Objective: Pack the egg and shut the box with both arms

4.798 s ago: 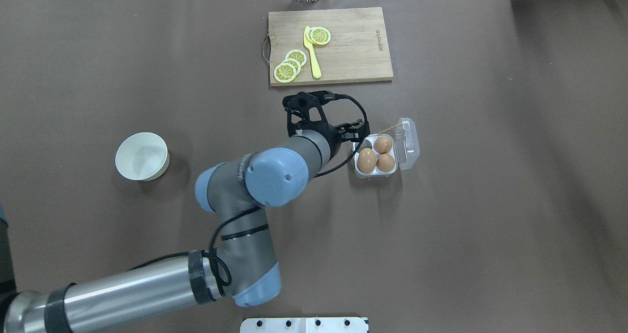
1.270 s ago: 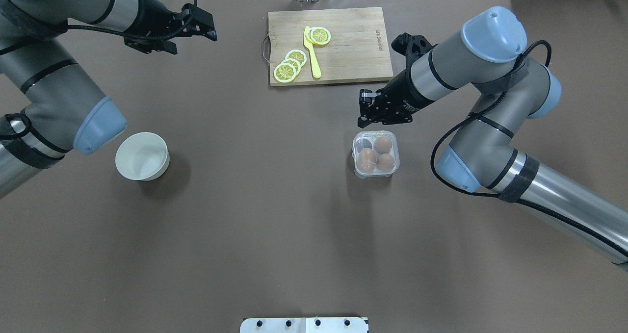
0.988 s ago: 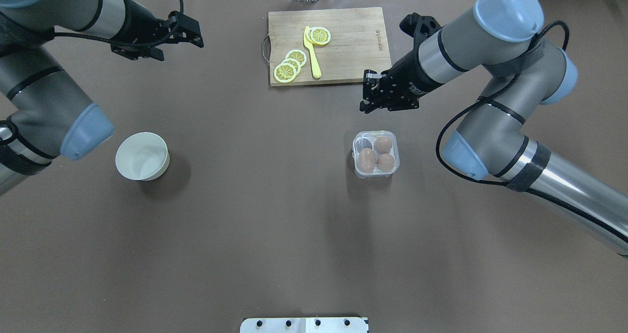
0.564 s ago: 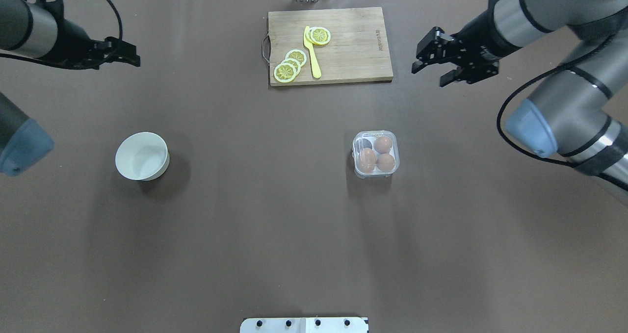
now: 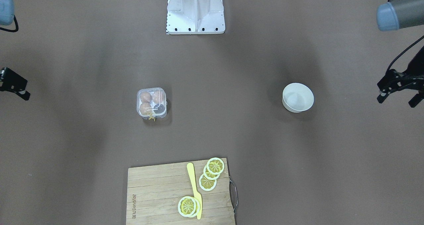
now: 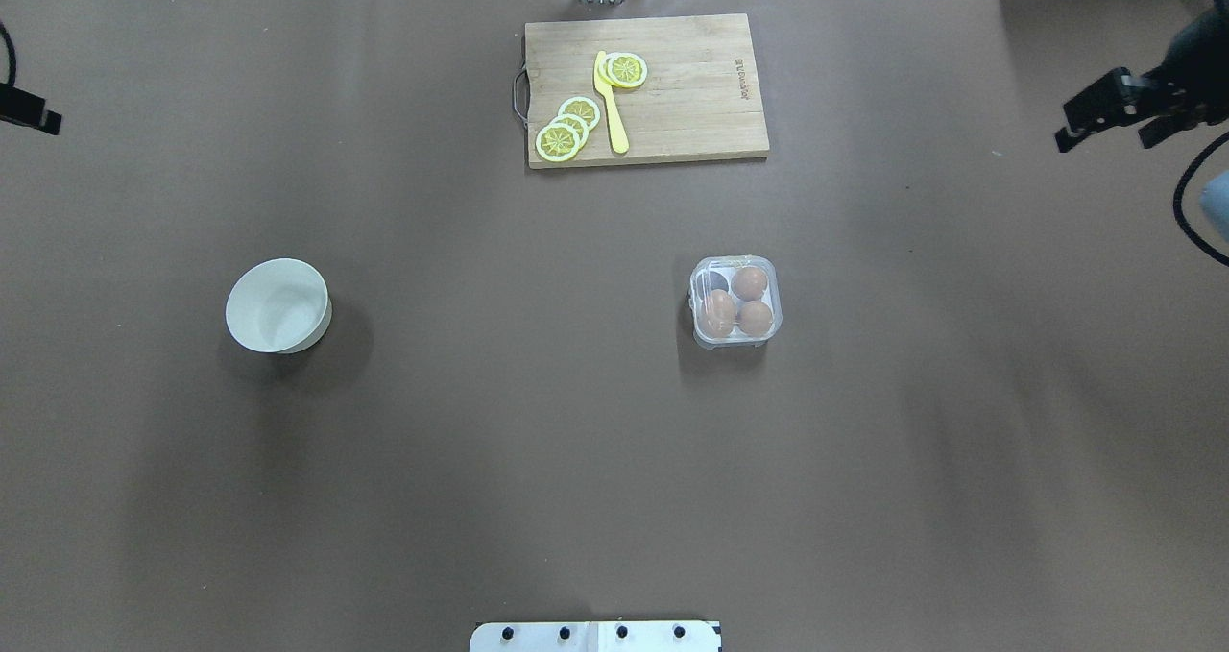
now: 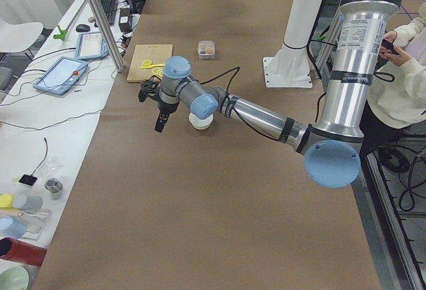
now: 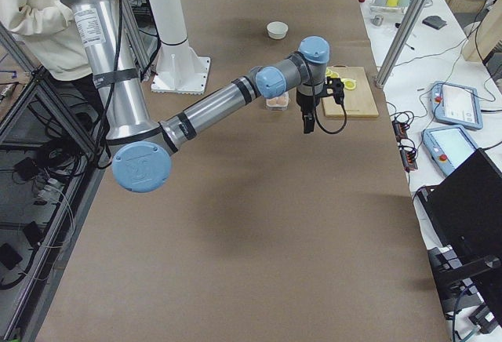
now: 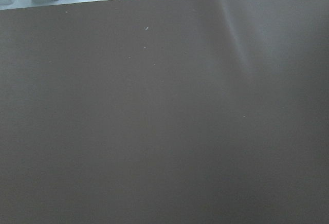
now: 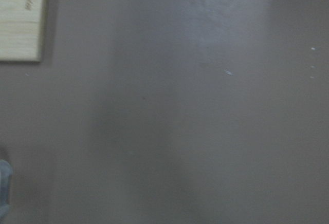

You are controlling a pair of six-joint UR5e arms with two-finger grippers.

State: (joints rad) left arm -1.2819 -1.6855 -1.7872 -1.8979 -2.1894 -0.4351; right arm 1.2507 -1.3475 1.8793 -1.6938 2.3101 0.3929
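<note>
The clear box [image 6: 765, 299] sits right of the table's middle with its lid shut; it also shows in the front view [image 5: 162, 99]. Three brown eggs [image 6: 751, 280] lie inside; the far-left cell looks empty. A yellow string [image 5: 151, 118] hangs at its far side. My right gripper [image 6: 1104, 141] is open and empty, high at the far right edge. My left gripper [image 5: 396, 100] is open and empty at the far left edge; only a tip of it shows in the overhead view [image 6: 34, 116]. Both are far from the box.
A white bowl [image 6: 278, 305] stands at the left. A wooden cutting board [image 6: 691, 105] with lemon slices [image 6: 562, 138] and a yellow knife [image 6: 611, 105] lies at the far middle. The white robot base [image 6: 595, 636] is at the near edge.
The lid, open 4.8 s ago, is shut. Over the last second both arms have swung outward, left arm leftward and right arm rightward, away from the box.
</note>
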